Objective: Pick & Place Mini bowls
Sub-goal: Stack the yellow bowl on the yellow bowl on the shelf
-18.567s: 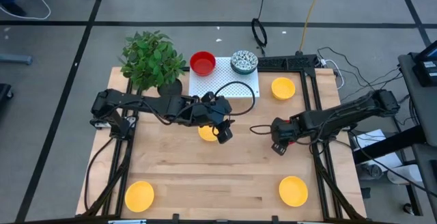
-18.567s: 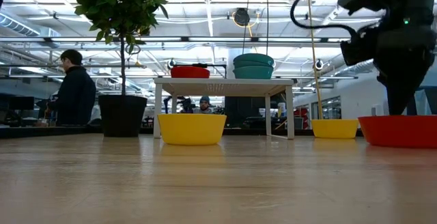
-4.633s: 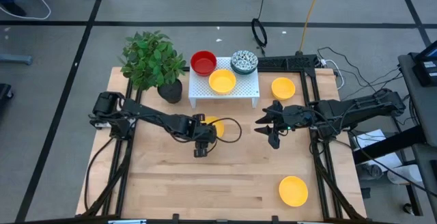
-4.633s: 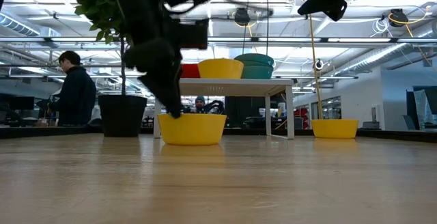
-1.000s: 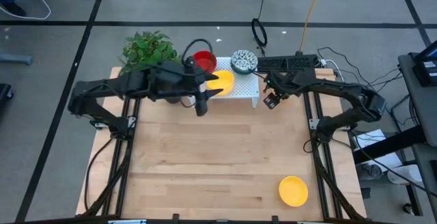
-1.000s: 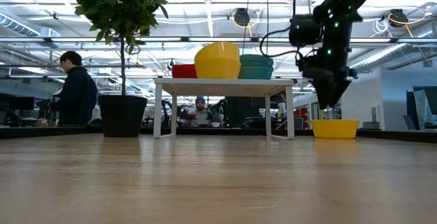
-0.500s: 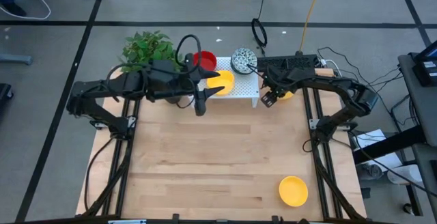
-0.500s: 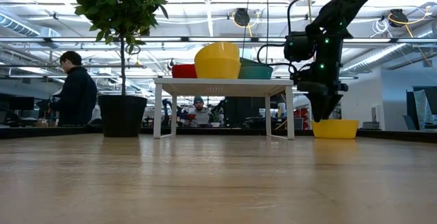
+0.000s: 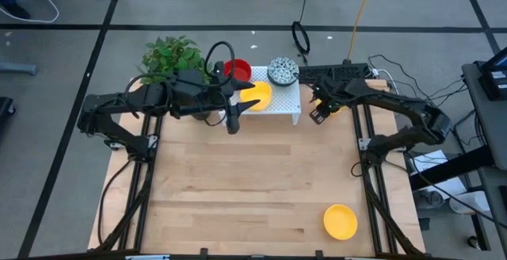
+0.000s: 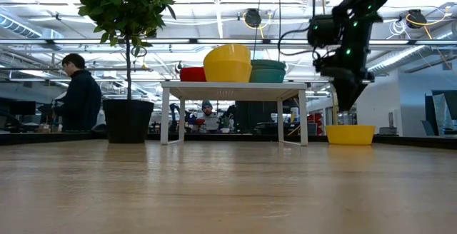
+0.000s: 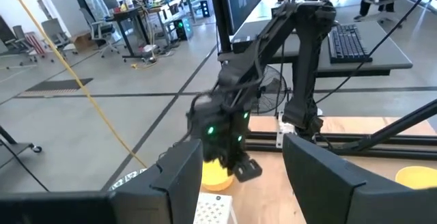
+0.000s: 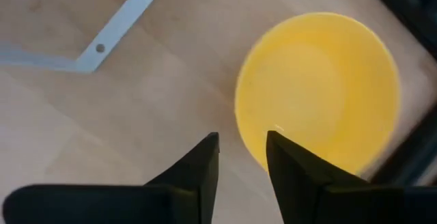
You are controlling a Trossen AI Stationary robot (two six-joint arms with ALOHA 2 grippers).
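A white shelf (image 9: 277, 101) at the table's far edge carries a red bowl (image 9: 235, 71), a blue-patterned bowl (image 9: 283, 71) and stacked yellow bowls (image 9: 257, 95), which stand tallest in the low view (image 10: 227, 63). Another yellow bowl (image 12: 321, 94) rests on the table right of the shelf. My right gripper (image 12: 242, 162) hovers above this bowl (image 10: 350, 134), pointing down and slightly open, with its near rim showing below the gap between the fingers. My left gripper (image 9: 232, 121) is open by the shelf's near left corner. A last yellow bowl (image 9: 341, 221) sits near the table's near right corner.
A potted plant (image 9: 176, 68) with a black pot stands left of the shelf, behind my left arm. Black frame rails (image 9: 366, 145) run along the table's right side, close to the bowl under my right gripper. The wooden tabletop (image 9: 253, 189) lies nearer. A person (image 10: 77, 95) stands in the room beyond.
My right gripper dipped toward the shelf's right leg, then rose and swung back toward the table's right edge, ending above the yellow bowl there. The bowls on the shelf and my left arm kept their places meanwhile.
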